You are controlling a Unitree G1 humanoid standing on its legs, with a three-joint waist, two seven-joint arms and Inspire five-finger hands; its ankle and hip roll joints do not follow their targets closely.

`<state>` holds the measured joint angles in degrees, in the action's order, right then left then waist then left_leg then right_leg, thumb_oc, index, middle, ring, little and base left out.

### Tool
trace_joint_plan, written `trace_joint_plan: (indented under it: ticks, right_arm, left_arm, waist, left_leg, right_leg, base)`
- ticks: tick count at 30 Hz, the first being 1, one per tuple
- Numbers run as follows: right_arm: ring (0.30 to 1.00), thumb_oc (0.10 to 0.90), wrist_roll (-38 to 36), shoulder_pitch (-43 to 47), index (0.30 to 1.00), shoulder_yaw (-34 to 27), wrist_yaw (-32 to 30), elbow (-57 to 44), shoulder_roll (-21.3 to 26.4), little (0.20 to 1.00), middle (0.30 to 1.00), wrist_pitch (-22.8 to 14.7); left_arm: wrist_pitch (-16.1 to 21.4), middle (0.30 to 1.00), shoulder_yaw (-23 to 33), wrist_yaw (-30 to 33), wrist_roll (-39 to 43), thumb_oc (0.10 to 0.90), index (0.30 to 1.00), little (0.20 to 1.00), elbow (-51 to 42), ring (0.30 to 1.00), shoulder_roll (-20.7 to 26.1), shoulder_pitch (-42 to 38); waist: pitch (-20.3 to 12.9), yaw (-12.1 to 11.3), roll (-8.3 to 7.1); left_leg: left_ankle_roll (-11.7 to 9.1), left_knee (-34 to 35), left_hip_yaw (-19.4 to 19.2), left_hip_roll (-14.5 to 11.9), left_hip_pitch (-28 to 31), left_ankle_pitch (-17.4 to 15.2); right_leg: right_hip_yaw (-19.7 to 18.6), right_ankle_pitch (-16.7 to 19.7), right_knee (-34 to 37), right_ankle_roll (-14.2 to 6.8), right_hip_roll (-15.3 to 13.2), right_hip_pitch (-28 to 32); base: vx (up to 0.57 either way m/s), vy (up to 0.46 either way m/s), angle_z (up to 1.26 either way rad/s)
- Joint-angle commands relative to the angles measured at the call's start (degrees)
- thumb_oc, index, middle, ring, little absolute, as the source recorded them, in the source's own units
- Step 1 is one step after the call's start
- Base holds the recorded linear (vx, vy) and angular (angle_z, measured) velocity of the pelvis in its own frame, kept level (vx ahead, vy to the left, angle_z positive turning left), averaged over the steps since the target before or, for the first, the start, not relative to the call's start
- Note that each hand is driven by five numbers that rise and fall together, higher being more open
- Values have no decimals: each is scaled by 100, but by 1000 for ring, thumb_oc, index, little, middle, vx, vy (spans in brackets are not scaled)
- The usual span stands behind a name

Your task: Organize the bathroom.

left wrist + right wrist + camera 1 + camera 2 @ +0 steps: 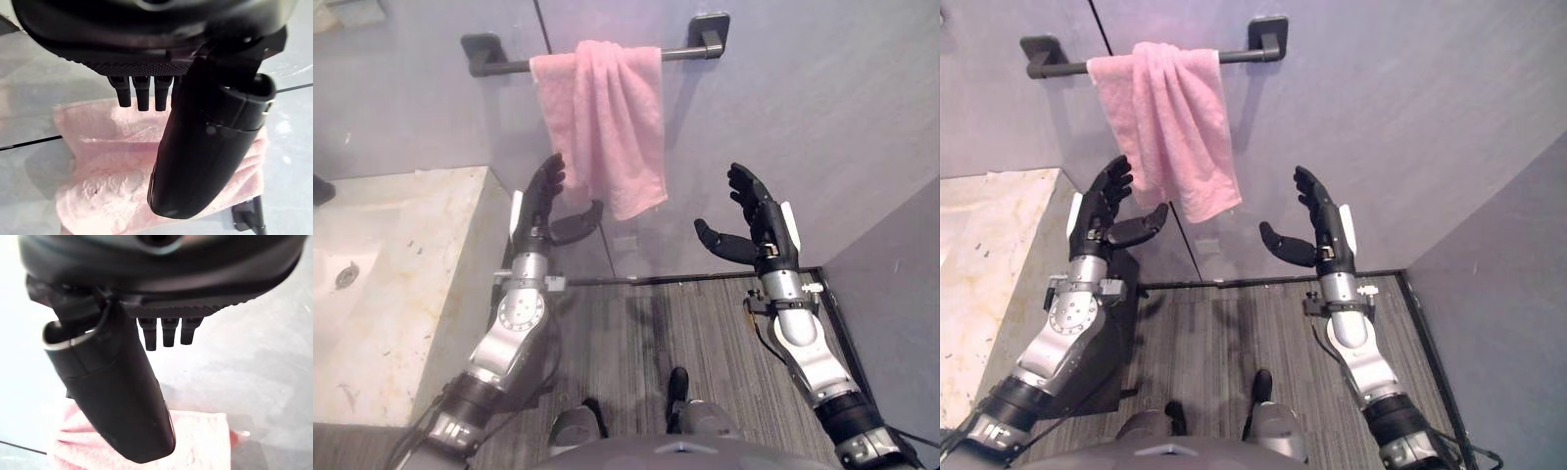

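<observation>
Grey bathroom wall (822, 117) behind, striped floor (636, 333) below, pale counter (401, 255) with a sink (337, 274) off to the left.

Left fingers (548, 176) straight and relaxed, thumb (578, 223) splayed out under the towel's lower edge — close beside the cloth, perhaps brushing its left side, but curled round nothing. Left hand (540, 208) raised upright, palm turned toward the towel. Right fingers (746, 188) likewise spread and loose, thumb (720, 242) jutting inward; right hand (759, 217) well apart from the cloth, off to its right, holding nothing. Wrist views agree: fingertips extended, pink cloth beyond them, nothing pinched.

Towel (607, 117) pink, draped over a dark bar (690, 52) fixed to the wall, bunched toward the bar's middle, folds uneven, one corner hanging lower on the right side.

Step in hand, by the look of it: approaching the towel to straighten or take it off the bar — grasp not yet made. Next move likely calls for closing the left hand on the near edge, bringing the right hand in to the opposite edge, then pulling evenly so the cloth spreads or lifts rather than sliding off one end of the bar.
</observation>
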<state>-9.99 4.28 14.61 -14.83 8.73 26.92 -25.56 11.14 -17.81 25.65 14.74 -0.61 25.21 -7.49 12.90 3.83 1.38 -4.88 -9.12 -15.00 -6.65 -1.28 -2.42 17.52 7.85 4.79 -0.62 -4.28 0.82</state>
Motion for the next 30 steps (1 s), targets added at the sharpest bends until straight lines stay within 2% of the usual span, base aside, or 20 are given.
trace_joint_plan:
  ticks: [1, 5, 15, 21, 26, 30]
  right_arm:
    - [900, 800, -413, 510, 900, -191, 272, -554, 200, 900, 900, -315]
    - [900, 800, -635, 804, 900, -217, 352, -534, 292, 900, 900, -151]
    - [900, 800, -452, 1758, 900, -6, 134, -303, 276, 900, 900, 176]
    - [900, 800, -650, 2086, 900, 30, 283, -140, 295, 900, 900, 368]
    - [900, 800, -739, 2254, 900, 101, 390, 7, 253, 900, 900, 415]
    - [900, 800, -771, 2366, 900, 140, 450, 47, 191, 900, 900, 482]
  left_arm:
    - [331, 900, 398, 347, -591, 800, 900, 900, -611, 900, 344, -499]
    - [31, 900, 296, 419, -585, 800, 900, 900, -632, 900, 386, -696]
    - [-5, 900, 294, 800, -683, 800, 900, 900, -301, 900, 344, -914]
    - [-111, 900, 472, 934, -666, 800, 900, 900, -122, 900, 445, -1057]
    - [-184, 900, 495, 589, -474, 800, 900, 900, -29, 900, 538, -1176]
    - [-218, 900, 447, 38, -182, 800, 900, 900, -17, 900, 565, -1232]
  waist:
    - [-492, 126, -133]
    - [-589, 117, -159]
    - [-710, 30, -161]
    - [-776, -8, -156]
    - [-820, -12, -143]
    - [-835, 6, -114]
  left_leg:
    - [175, 570, 59, 192, 142, 277]
    - [162, 729, 31, 218, 335, 226]
    - [207, 969, 48, 269, 608, 177]
    - [224, 1104, 90, 281, 718, 199]
    - [256, 1179, 77, 314, 808, 177]
    - [290, 1178, 42, 337, 840, 137]
  right_leg:
    - [-344, -1184, -336, -529, 161, 631]
    - [-231, -1138, -265, -594, 125, 641]
    - [-198, -1146, -263, -613, 150, 664]
    - [-155, -1154, -298, -631, 150, 659]
    - [-143, -1155, -326, -664, 122, 640]
    - [-189, -1191, -389, -680, 111, 610]
  base:
    - [106, 12, -24]
    - [79, -8, 3]
    - [77, -6, 0]
    - [101, 7, 4]
    - [92, 17, 0]
    - [64, 28, -1]
